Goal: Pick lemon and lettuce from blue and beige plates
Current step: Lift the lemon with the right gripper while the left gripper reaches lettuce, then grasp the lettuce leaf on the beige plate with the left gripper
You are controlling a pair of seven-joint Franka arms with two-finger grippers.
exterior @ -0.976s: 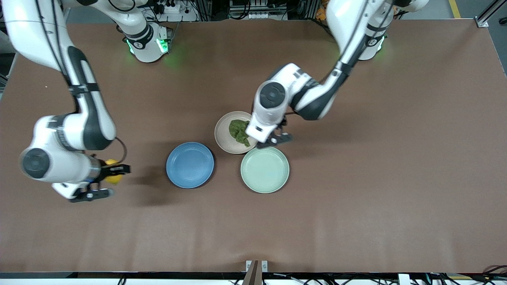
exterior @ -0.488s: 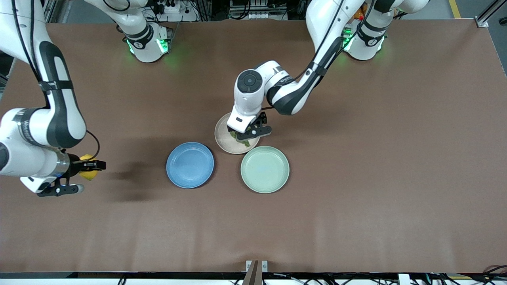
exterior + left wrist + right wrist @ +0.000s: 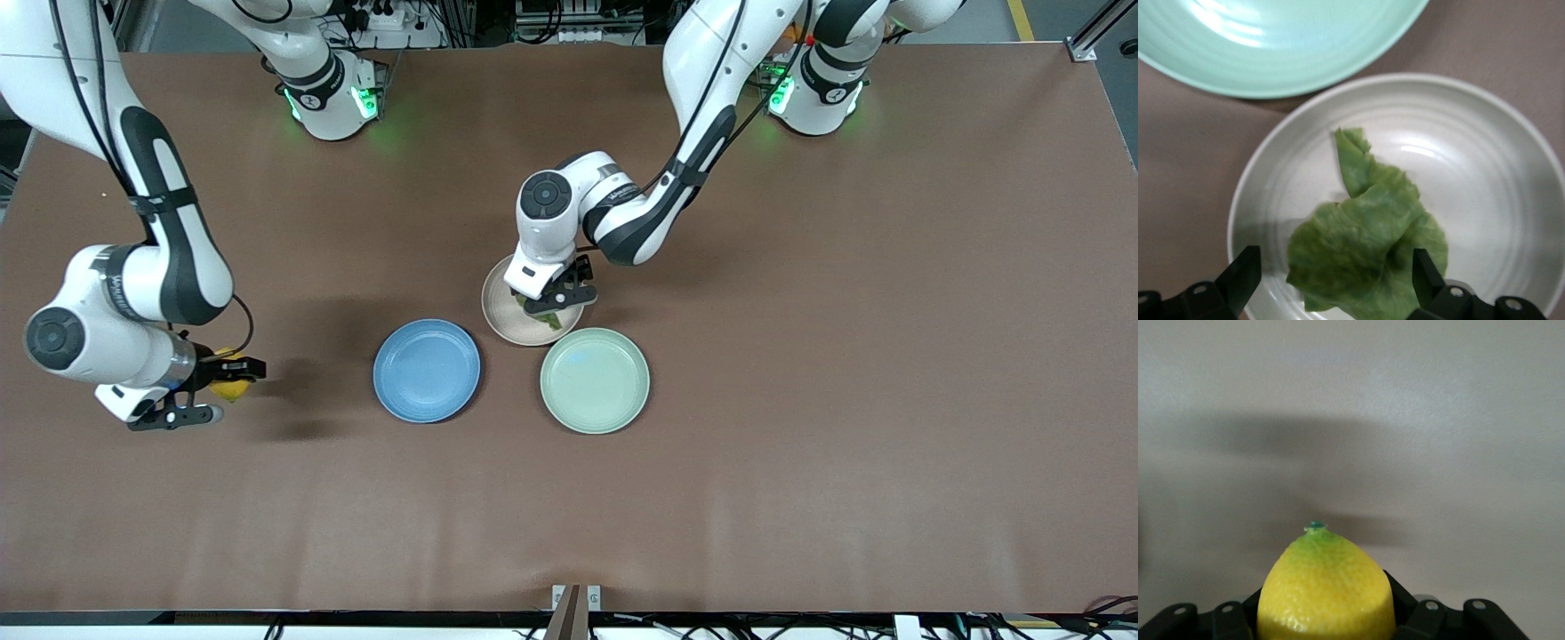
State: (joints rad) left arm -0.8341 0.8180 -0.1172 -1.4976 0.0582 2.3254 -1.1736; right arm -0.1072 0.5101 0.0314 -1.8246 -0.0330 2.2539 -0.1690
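Note:
My right gripper (image 3: 224,389) is shut on the yellow lemon (image 3: 233,388) and holds it low over bare table, toward the right arm's end from the empty blue plate (image 3: 427,370). In the right wrist view the lemon (image 3: 1325,593) fills the jaws of the right gripper (image 3: 1325,617). My left gripper (image 3: 556,299) is open, down over the beige plate (image 3: 500,307). The green lettuce (image 3: 551,319) lies on that plate. In the left wrist view the lettuce (image 3: 1368,253) lies between the fingers of the left gripper (image 3: 1335,283) on the beige plate (image 3: 1485,167).
A pale mint-green plate (image 3: 594,380) stands empty beside the beige plate, nearer to the front camera; it also shows in the left wrist view (image 3: 1271,47). All three plates stand close together mid-table on the brown cloth.
My left gripper has moved over the beige plate and come down around the lettuce. My right arm carried the lemon toward its end of the table, then a little back.

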